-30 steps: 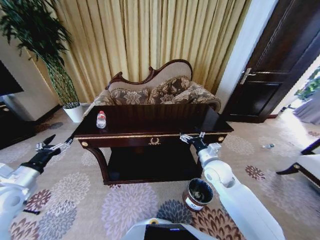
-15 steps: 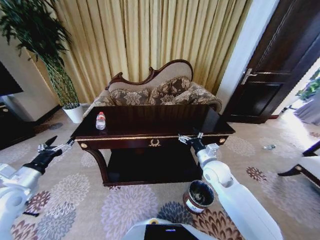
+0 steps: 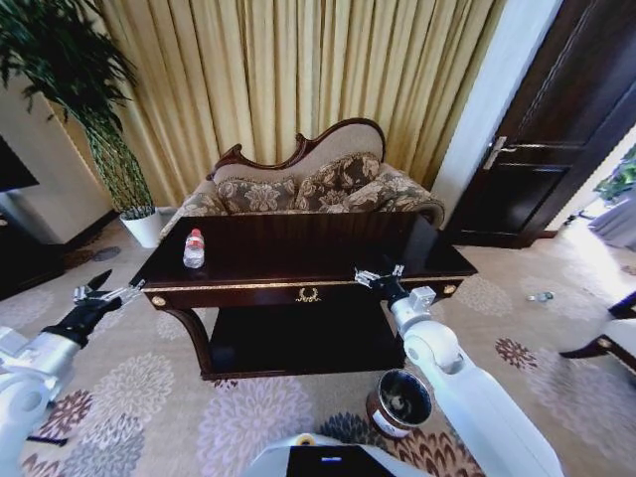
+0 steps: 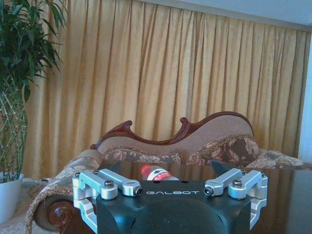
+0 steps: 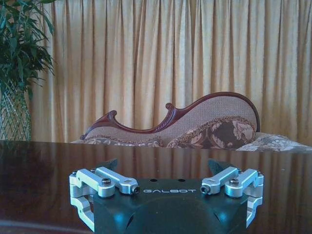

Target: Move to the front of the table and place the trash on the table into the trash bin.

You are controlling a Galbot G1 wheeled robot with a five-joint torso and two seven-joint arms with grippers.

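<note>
The dark glossy table (image 3: pixel 298 260) with gold trim stands straight ahead in the head view. The trash I can make out is a small clear bottle (image 3: pixel 194 248) with a red cap, upright near the table's left end. The round dark trash bin (image 3: pixel 399 402) sits on the carpet by the table's right front leg. My left gripper (image 3: pixel 104 290) hangs open over the carpet, left of the table and apart from it. In the left wrist view the bottle (image 4: pixel 155 173) shows beyond the spread fingers (image 4: pixel 117 184). My right gripper (image 3: pixel 380 275) is open at the table's front edge, a little above the tabletop (image 5: pixel 48 165).
A carved-back patterned sofa (image 3: pixel 308 184) stands right behind the table, before gold curtains. A tall plant in a white pot (image 3: pixel 145 225) is at the back left. A dark door (image 3: pixel 556 129) is at the right. Flowered carpet (image 3: pixel 149 378) lies open before the table.
The whole head picture has shifted: the table now looks a little nearer and wider, and the bin sits lower. Both arms hold the same pose.
</note>
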